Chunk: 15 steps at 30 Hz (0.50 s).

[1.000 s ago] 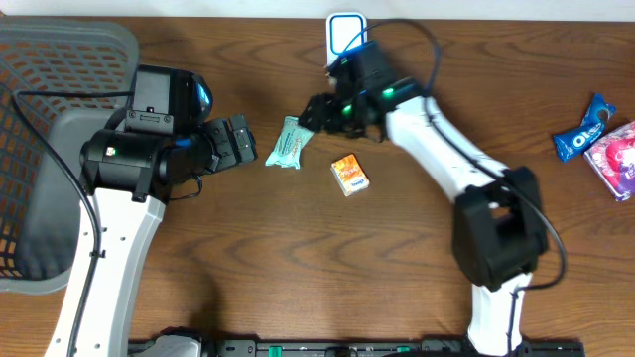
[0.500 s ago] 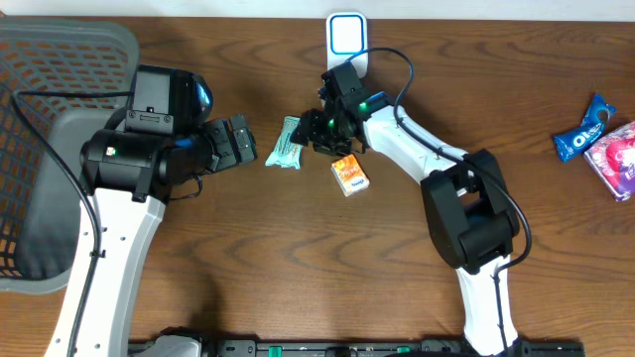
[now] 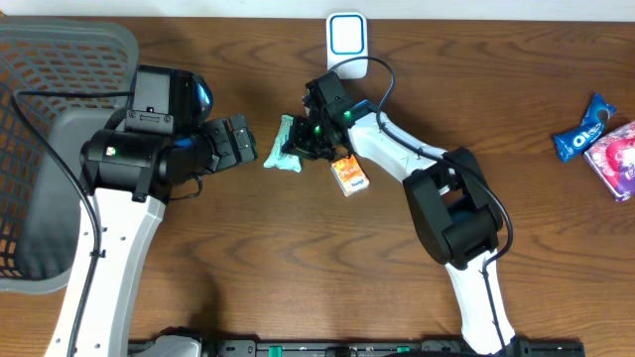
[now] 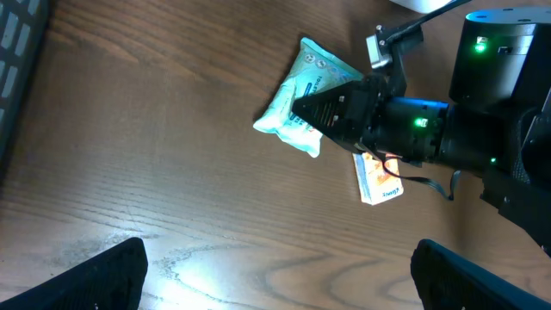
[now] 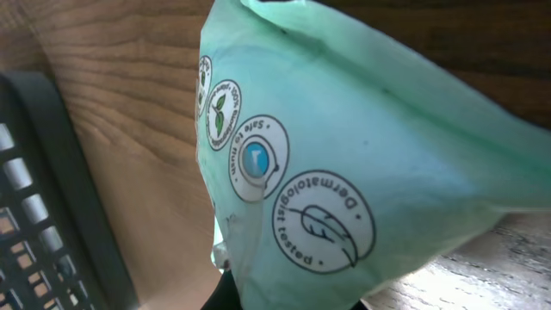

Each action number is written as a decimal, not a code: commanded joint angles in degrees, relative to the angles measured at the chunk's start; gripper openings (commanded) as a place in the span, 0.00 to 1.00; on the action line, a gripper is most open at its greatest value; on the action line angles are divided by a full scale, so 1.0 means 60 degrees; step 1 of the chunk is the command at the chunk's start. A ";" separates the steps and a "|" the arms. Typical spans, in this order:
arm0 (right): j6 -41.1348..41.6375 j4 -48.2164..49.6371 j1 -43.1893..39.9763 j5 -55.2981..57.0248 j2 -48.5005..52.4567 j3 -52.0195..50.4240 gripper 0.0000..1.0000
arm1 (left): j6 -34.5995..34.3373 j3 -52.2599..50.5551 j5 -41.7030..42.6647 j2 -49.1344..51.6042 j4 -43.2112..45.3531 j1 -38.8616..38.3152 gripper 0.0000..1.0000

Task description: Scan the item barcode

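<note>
While the left gripper (image 3: 248,142) gapes wide and empty overhead, the right gripper (image 3: 300,147) pinches the packet (image 3: 284,145) by its right edge near the middle of the table (image 3: 298,268). Left wrist: the right gripper's jaws are clamped on the packet beside an orange box (image 4: 377,177). Right wrist: the packet fills the view.

On the pale green pouch (image 5: 362,129), one round seal (image 5: 324,222) read "Dermatologist tested" and a smaller seal (image 5: 257,159) read "Safe to flush". The blue packet (image 3: 580,129) bore "Oreo". Print on the orange box (image 3: 349,174) was too small to read.
</note>
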 commanded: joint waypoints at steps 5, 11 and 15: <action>-0.0692 0.0146 -0.0911 -0.3912 0.0146 -0.0069 0.01 | 0.0127 0.0069 -0.0087 0.0004 -0.0026 0.0033 0.98; -0.3716 0.0470 -0.1548 -0.8353 0.0146 -0.0069 0.01 | 0.0124 0.0069 -0.0087 0.0004 -0.0026 0.0033 0.98; -0.6014 0.0240 -0.1810 -0.9551 0.0146 -0.0069 0.01 | 0.0127 0.0069 -0.0091 0.0004 -0.0026 0.0033 0.98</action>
